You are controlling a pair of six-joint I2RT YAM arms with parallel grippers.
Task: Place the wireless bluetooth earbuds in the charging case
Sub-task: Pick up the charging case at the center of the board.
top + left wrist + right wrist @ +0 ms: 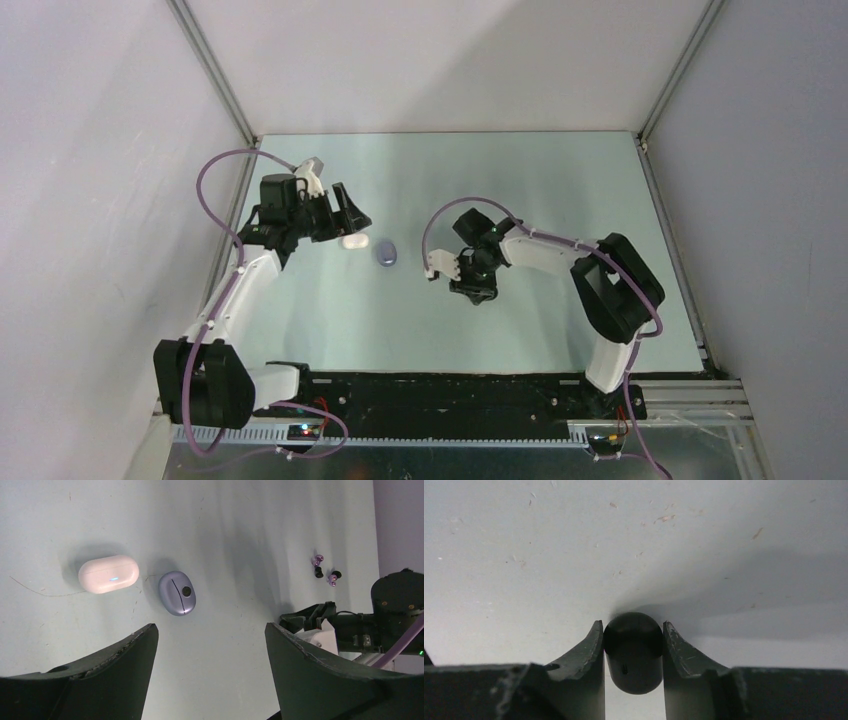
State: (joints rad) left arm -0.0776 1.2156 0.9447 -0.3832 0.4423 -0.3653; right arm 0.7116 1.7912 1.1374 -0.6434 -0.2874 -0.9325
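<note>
White walls stand round a pale table (560, 180). Right gripper (632, 624) points down at the table, and its two fingers press on both sides of a black case (632, 655). This round black thing fills the gap between the fingers. I think it is a case and not a bud, because it looks too big. It seems to sit on the table, not lifted. I think the fingers hold it by its narrow sides so it will not slip or tip.

Left gripper (210, 630) hangs above the table with its fingers wide apart and nothing between them. Just ahead of it lie a white case (108, 574) and a purple case (177, 593). They are side by side, not touching, and both lids look shut. Maybe it is placed there so it can grab one.

Buds (318, 559) lie far off to that gripper's right, close to the right arm (395, 610). I can see two purple and two black ones in a small bunch. None is in a case, so the job has hardly begun. A lid must be opened first.
</note>
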